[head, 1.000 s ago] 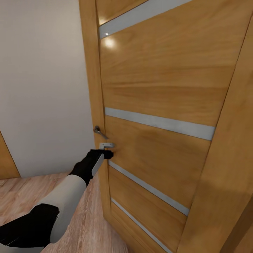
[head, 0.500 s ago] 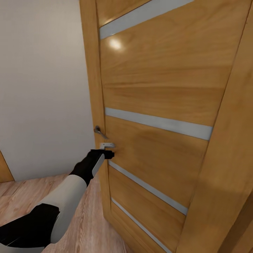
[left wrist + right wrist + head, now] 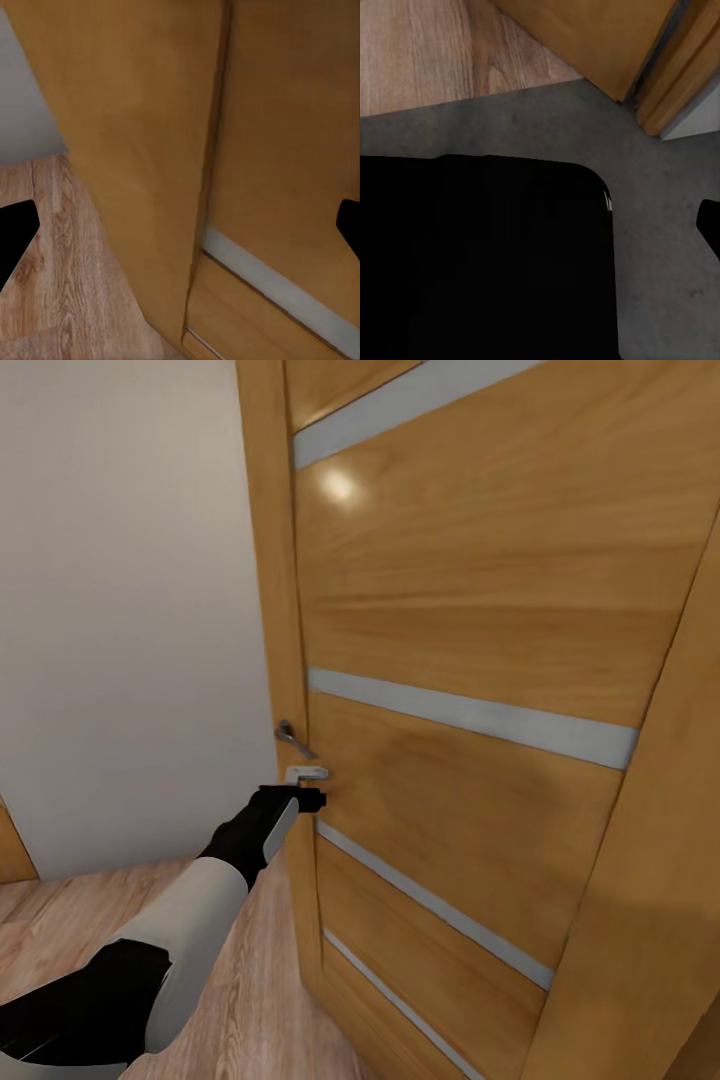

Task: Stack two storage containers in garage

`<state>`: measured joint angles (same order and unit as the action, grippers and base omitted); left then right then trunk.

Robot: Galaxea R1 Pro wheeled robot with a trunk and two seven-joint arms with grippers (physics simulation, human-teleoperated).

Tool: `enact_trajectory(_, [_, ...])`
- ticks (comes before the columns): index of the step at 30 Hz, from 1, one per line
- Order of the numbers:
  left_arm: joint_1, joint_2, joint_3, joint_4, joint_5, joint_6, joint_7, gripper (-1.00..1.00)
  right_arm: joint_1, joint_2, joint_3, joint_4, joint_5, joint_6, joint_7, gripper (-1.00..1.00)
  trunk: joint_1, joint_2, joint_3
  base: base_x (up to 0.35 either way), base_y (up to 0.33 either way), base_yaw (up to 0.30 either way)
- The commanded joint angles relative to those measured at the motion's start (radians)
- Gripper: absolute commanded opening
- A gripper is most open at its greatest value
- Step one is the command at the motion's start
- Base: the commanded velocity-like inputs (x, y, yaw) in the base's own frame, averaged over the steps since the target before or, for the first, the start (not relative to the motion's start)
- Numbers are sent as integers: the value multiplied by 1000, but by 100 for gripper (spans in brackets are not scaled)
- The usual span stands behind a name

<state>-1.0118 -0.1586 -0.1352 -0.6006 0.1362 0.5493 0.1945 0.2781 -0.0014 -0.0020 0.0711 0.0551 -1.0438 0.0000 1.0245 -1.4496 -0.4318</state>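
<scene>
Left gripper spread wide, fingertips far apart, empty, against the door edge just below the latch plate and handle. Right gripper's state: cannot tell. Grey floor meeting wood planks by the door's foot.

no readable text, labels or signs anywhere

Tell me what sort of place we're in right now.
Likely a doorway inside a home: a wooden door with pale stripes and a lever handle, a plain white wall, and wood-plank flooring.
</scene>
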Motion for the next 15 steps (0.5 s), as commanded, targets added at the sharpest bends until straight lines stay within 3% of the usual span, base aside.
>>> enact_trajectory(1, [-1,1,-4,-2,8,4,8,100,0,0,-1,1,3,-3,0,100,0,0,-1,267,0,0])
enact_trajectory(7, [-1,1,-4,-2,8,3,8,100,0,0,-1,1,3,-3,0,100,0,0,-1,260,0,0])
enact_trajectory(15, [-1,1,-4,-2,8,2,9,100,0,0,-1,1,3,-3,0,100,0,0,-1,32,0,0])
